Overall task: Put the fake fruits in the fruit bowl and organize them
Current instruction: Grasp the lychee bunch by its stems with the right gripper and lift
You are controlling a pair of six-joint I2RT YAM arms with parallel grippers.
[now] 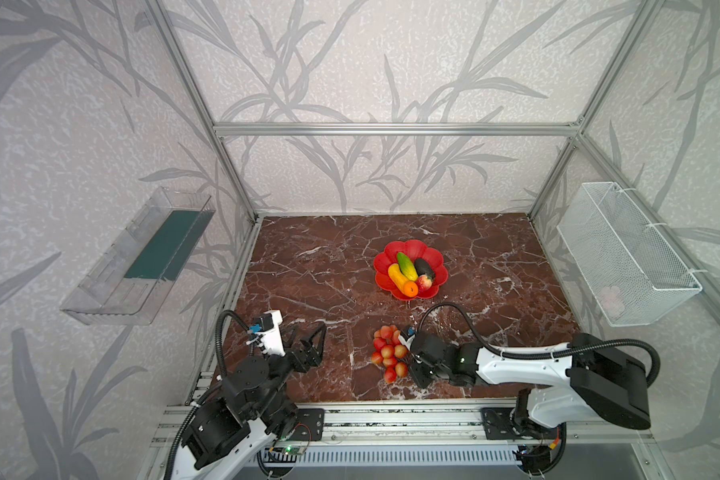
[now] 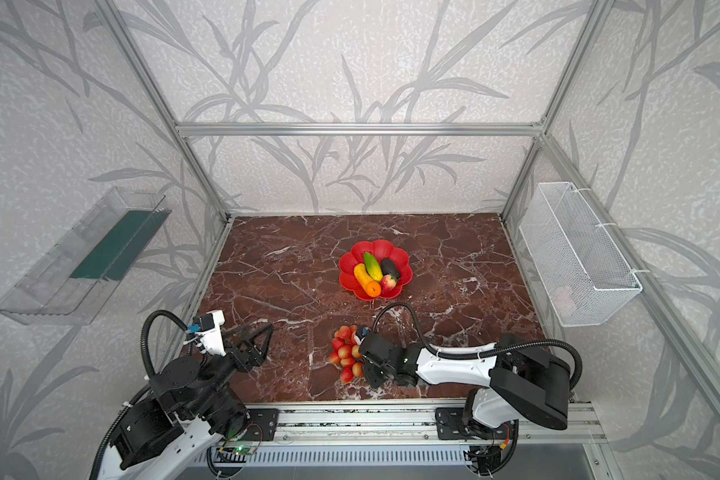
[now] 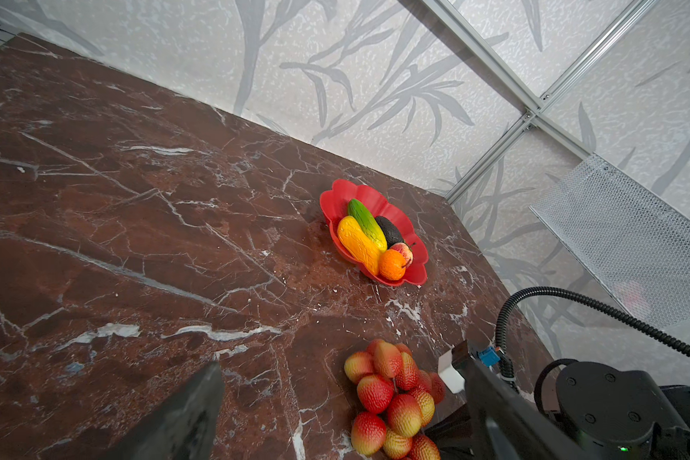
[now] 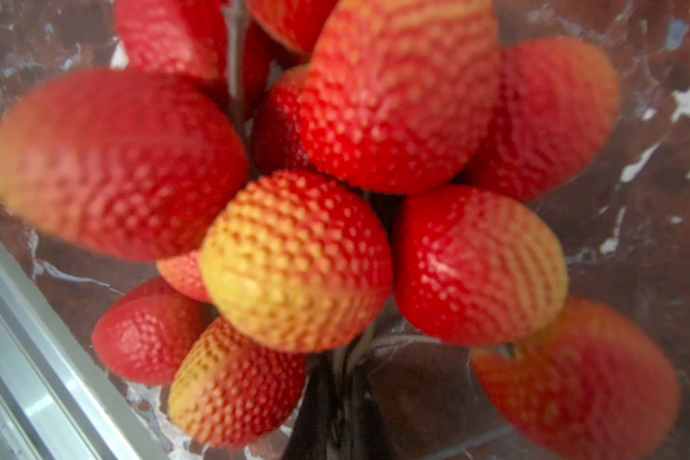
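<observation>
one bunch of red-yellow plastic berries (image 1: 388, 353) lies front-to-back; we see right gripper (image 4: 338, 400) pinching its half-hidden stems (image 4: 349, 358), left gripper (image 1: 310, 332) spread.

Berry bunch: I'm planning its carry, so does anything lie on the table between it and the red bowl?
Nothing visible does: bare marble separates the bunch from the bowl in both top views. Five fruits already crowd the bowl itself.
</observation>
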